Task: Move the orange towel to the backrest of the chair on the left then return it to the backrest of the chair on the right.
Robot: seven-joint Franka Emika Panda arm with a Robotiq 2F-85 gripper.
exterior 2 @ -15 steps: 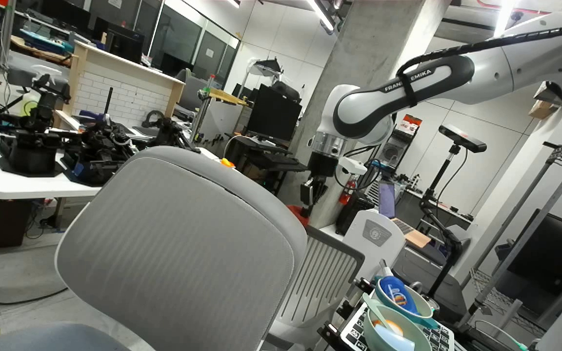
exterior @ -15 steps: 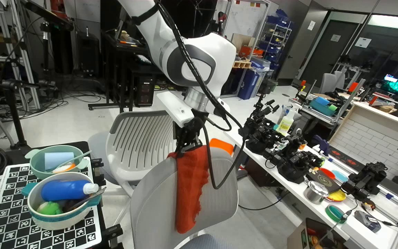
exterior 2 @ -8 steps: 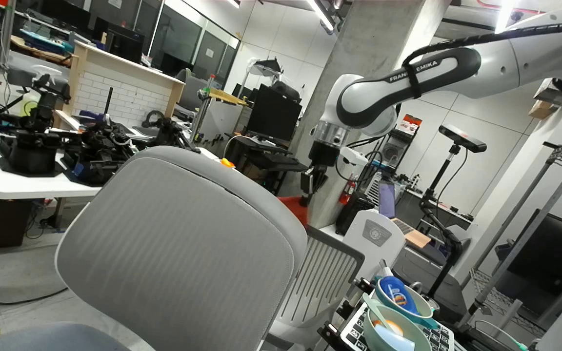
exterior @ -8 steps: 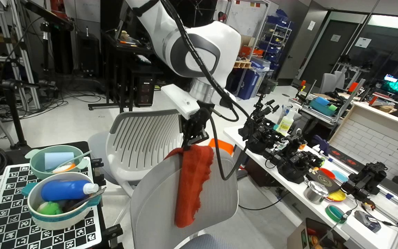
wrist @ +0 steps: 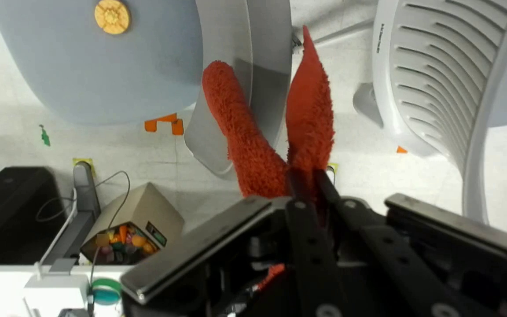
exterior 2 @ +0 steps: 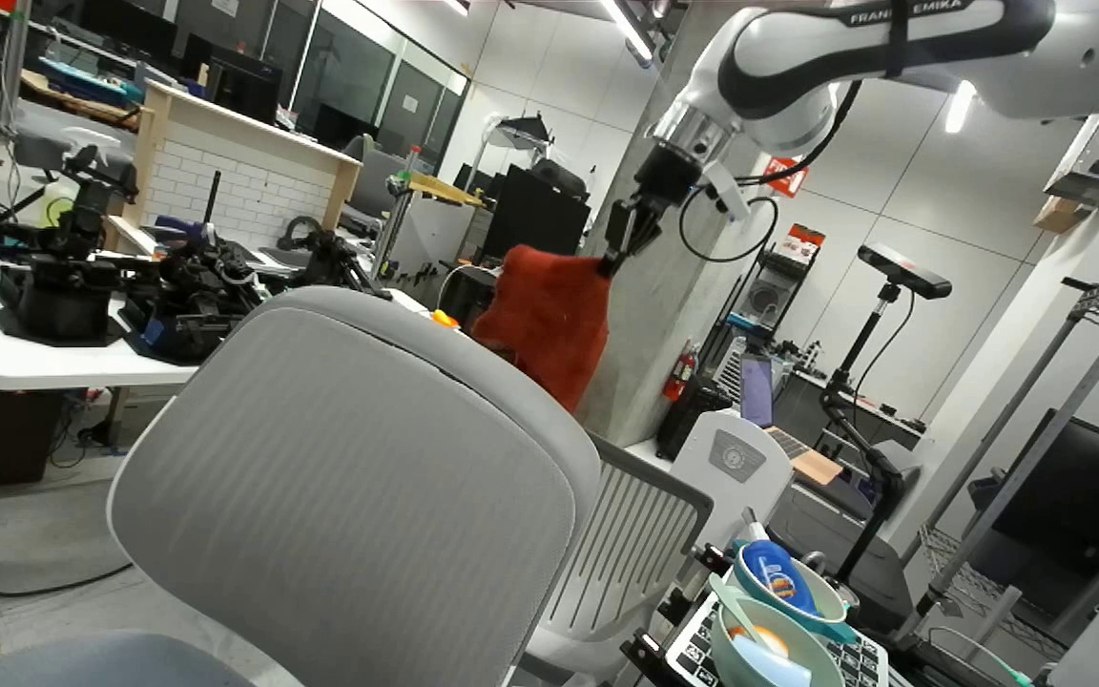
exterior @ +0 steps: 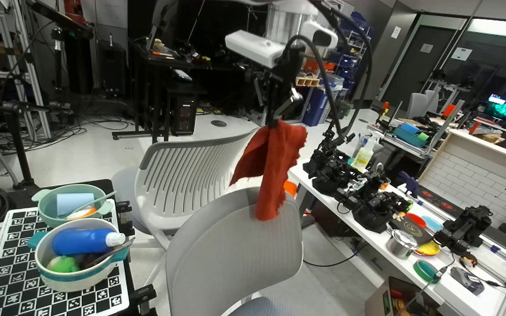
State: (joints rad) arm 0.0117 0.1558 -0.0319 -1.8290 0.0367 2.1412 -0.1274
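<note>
The orange-red towel [exterior: 275,171] hangs from my gripper [exterior: 272,123], which is shut on its folded middle. It also shows in an exterior view [exterior 2: 554,324] and in the wrist view [wrist: 310,110]. The grey padded chair [exterior: 235,254] is below it. One towel end hangs in front of that backrest's upper part; the other hangs behind, above its top edge. I cannot tell whether the towel touches the backrest. The slatted chair [exterior: 187,175] stands beside it, its backrest bare, and shows in the wrist view [wrist: 447,75] to the right of the towel.
A checkered board [exterior: 16,259] with two bowls [exterior: 73,281] stands beside the slatted chair. A white table [exterior: 349,219] with black robot arms and kitchen items runs along the padded chair's other side. A box of toys [wrist: 143,211] is on the floor near that table.
My gripper has risen with the towel, lifting it off the padded backrest's top edge. In an exterior view it has also shifted rightward. The chairs have not moved.
</note>
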